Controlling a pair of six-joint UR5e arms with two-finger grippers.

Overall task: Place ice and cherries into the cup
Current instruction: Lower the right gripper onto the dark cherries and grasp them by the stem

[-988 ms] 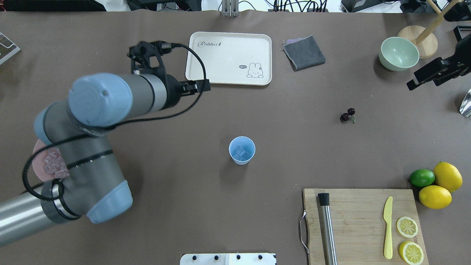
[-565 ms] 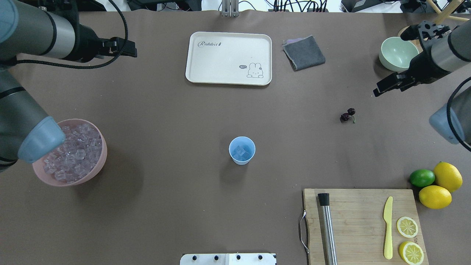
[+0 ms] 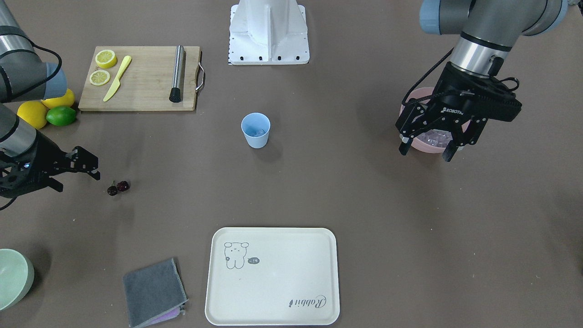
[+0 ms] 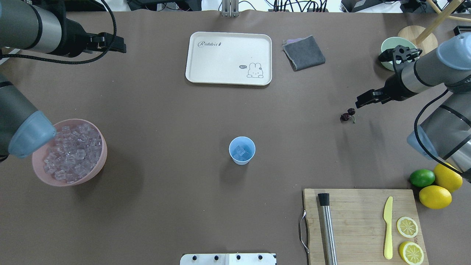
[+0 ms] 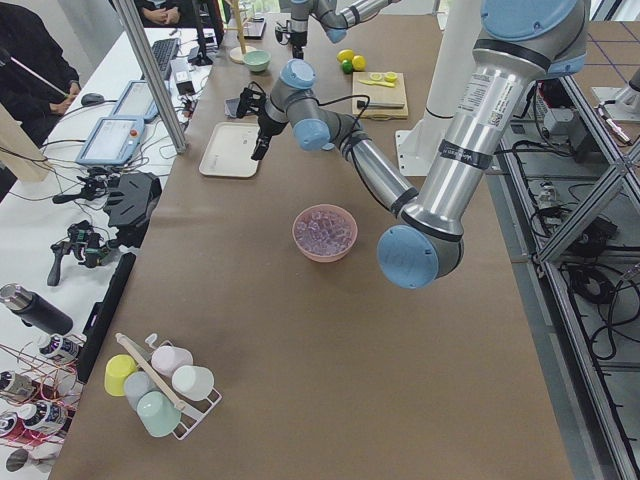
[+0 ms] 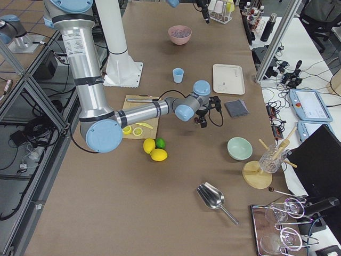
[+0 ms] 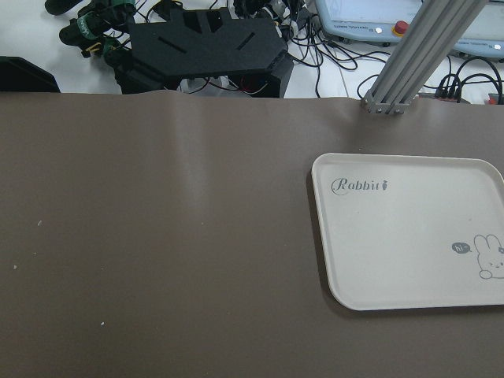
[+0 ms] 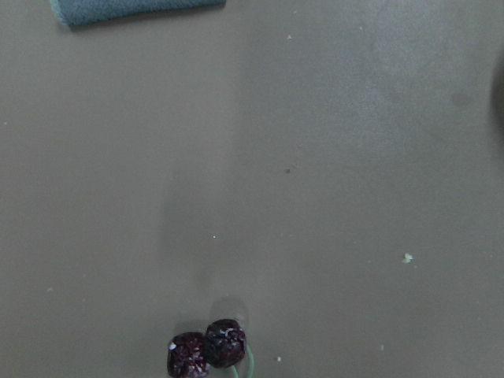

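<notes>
Cup (image 3: 256, 139) on brown table (image 3: 364, 191)

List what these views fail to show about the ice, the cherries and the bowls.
- Ice in the cup: overhead view, the cubes are too small and overlapping to count.
- Cherries: right wrist view, the stems are cut off by the bottom edge.
- Pink bowl: front-facing view, the left gripper covers most of it.
- Green bowl: front-facing view, cut off by the left edge.

- Your left gripper (image 3: 426, 150) hangs from a tilted wrist, pointing down at a slant, fingers (image 3: 448, 154) spread wide, nothing held.
- Your right gripper (image 3: 79, 181) reaches out low and tilted, fingers apart, nothing held, forearm extended.
</notes>
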